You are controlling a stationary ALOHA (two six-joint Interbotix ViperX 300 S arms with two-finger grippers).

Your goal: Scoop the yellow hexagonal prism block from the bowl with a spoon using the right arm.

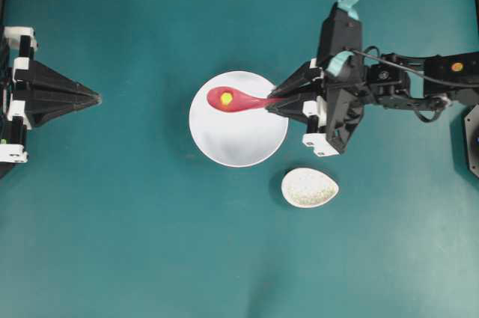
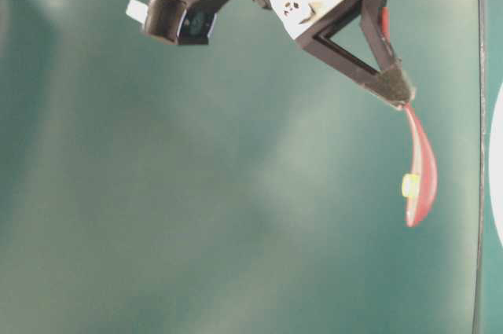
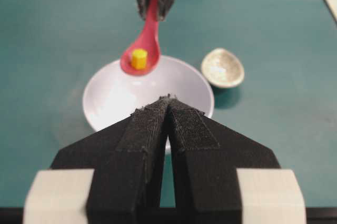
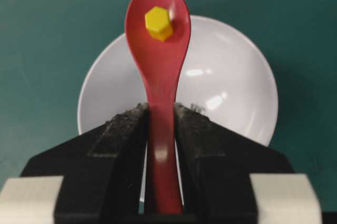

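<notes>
Table: flat teal surface, fills the whole overhead view. Two items sit directly on it. White round bowl roughly at centre, upright. Small speckled off-white oval dish just beside the bowl, toward the lower right in the overhead view, a narrow gap between them, not touching. The left wrist view shows the same pair: the bowl in the middle, the dish to its right, casting a short shadow on the teal.
</notes>
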